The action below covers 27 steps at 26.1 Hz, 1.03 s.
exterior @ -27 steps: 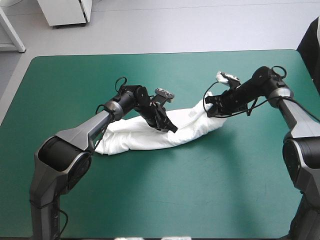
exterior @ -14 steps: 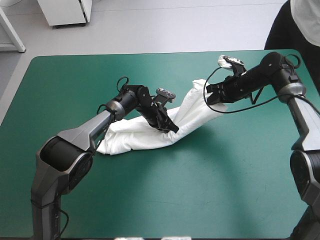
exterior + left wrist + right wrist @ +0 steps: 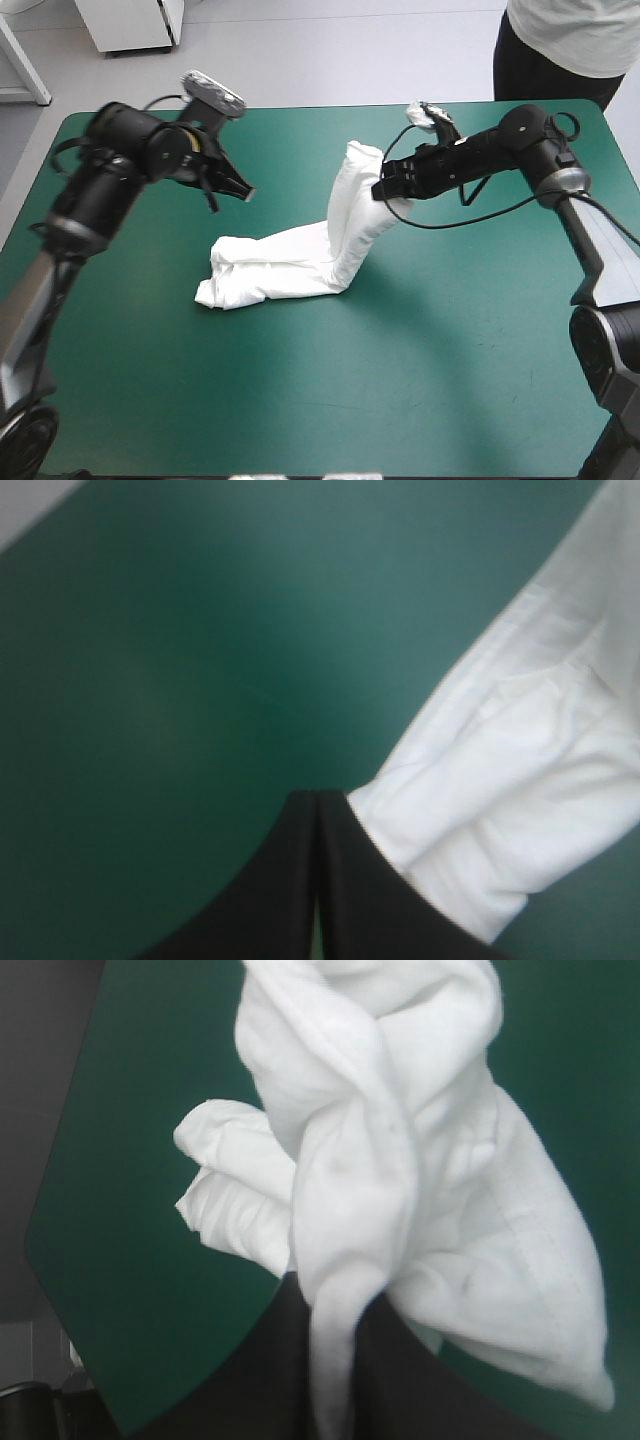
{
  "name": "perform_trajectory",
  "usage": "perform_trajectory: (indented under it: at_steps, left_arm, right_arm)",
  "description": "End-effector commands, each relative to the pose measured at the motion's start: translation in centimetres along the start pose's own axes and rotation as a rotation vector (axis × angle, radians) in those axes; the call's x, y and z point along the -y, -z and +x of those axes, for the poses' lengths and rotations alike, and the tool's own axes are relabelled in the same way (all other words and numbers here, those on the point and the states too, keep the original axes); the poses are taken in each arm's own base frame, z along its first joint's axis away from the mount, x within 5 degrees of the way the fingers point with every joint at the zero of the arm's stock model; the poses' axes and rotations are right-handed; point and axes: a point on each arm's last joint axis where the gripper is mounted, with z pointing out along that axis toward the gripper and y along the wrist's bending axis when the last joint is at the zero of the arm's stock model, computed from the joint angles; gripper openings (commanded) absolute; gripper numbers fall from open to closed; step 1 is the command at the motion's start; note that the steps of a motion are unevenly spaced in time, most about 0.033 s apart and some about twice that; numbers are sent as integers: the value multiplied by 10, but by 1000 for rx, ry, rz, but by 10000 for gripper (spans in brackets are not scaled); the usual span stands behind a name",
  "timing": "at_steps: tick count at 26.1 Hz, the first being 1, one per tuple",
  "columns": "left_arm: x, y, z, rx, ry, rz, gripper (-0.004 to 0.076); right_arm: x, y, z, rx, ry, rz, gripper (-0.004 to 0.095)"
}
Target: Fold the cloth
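Observation:
The white T-shirt [image 3: 300, 262] lies as a long rolled bundle at the table's middle, its right end pulled up off the teal-green cover. My right gripper [image 3: 381, 190] is shut on the T-shirt at that raised end; in the right wrist view the cloth [image 3: 400, 1150] hangs bunched from between the black fingers, with my right gripper [image 3: 335, 1305] at its root. My left gripper [image 3: 243, 192] is raised over the back left of the table, shut and holding nothing. The left wrist view shows my left gripper [image 3: 317, 805] as one pointed arch above the bundle's left end [image 3: 500, 780].
A person stands beyond the table's far right corner [image 3: 560, 40], not over the top. Bare teal-green cover [image 3: 330, 400] spreads in front of the T-shirt and to the left.
My left gripper let go of the T-shirt's middle and swung up and back to the left. My right gripper lifted its end of the T-shirt higher and carried it leftward.

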Motion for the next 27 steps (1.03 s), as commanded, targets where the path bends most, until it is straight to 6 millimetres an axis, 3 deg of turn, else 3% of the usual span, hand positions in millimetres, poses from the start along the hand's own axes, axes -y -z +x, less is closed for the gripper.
perform_trajectory:
  at_steps: [1, 5, 9, 10, 14, 16, 19, 23, 27]
  left_arm:
    - [-33, 96, 20, 225, 99, -127, -10]
    - [-43, 171, 53, 395, 162, -190, -10]
    - [-43, 200, 70, 461, 177, -204, -10]
    - [-42, 207, 75, 471, 181, -208, -10]
    - [-42, 213, 80, 478, 187, -210, -10]
    - [-42, 214, 80, 479, 187, -206, -10]
    - [-41, 214, 80, 480, 188, -203, -10]
    - [-41, 214, 80, 481, 188, -198, -10]
    - [-40, 216, 82, 488, 189, -191, -10]
  right_arm:
    - [-64, -4, -1, 73, 121, -108, -13]
    - [-91, -58, 12, -3, 165, -155, -13]
    - [-98, -104, 24, -75, 173, -177, 0]
    - [-102, -121, 30, -115, 209, -195, 63]
    - [-109, -139, 28, -140, 226, -225, 338]
    - [-114, -139, 22, -125, 243, -239, 515]
    - [-125, -130, 12, -91, 284, -247, 646]
    - [-132, -106, -1, -101, 339, -202, 624]
    - [-118, -76, -15, -123, 321, -18, 617]
